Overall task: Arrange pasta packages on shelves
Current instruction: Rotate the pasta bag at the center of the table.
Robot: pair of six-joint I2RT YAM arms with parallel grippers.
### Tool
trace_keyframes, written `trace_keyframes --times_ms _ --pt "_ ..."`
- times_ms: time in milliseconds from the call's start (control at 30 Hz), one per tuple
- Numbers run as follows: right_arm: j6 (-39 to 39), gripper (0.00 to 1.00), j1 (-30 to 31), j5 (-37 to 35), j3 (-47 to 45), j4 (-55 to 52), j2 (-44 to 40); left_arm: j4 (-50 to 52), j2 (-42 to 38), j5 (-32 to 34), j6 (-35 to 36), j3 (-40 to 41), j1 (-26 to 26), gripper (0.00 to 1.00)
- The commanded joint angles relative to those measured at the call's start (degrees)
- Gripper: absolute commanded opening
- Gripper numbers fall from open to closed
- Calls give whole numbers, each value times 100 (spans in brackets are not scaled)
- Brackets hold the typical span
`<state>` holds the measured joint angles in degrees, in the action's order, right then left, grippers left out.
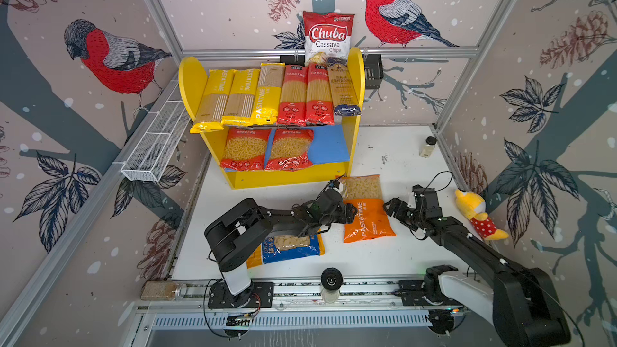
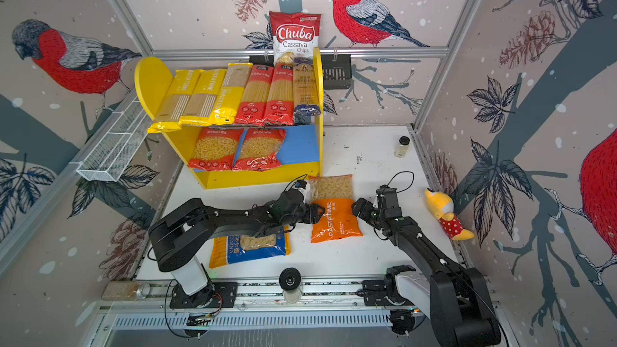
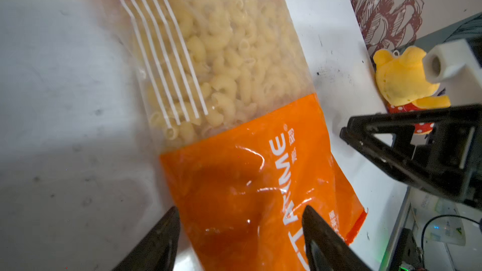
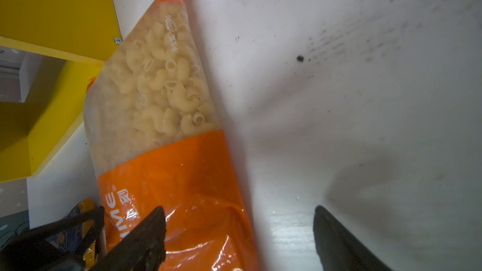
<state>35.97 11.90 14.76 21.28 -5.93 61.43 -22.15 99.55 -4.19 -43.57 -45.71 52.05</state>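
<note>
Blue-yellow bag [image 1: 290, 248] lies nearest, partly under the left arm [image 1: 283, 218]. Past it the orange bag [image 1: 365, 215] sits flat on the table [image 1: 400, 258]. The left gripper [image 1: 351, 212] and right gripper [image 1: 390, 207] flank it with jaws spread, maybe touching, hard to tell. Farther back, the shelves [image 1: 197, 81] hold six long packs [image 1: 293, 98] up top and two red bags [image 1: 245, 153] below.
</note>
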Motion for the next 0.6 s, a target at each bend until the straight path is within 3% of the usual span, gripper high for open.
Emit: trace_keyframes --times_ms 0,167,400,567 --pt "-38 89 14 296 -100 387 -23 -425 16 -297 -73 -15 -89 73" --pt "110 89 51 435 -198 644 91 -437 264 -620 -155 -146 -116 73" --pt "675 87 1206 225 -155 1050 286 -151 452 -570 -225 -227 -168 72" --pt "605 89 1313 268 -38 746 99 423 219 -449 -30 -201 -271 70"
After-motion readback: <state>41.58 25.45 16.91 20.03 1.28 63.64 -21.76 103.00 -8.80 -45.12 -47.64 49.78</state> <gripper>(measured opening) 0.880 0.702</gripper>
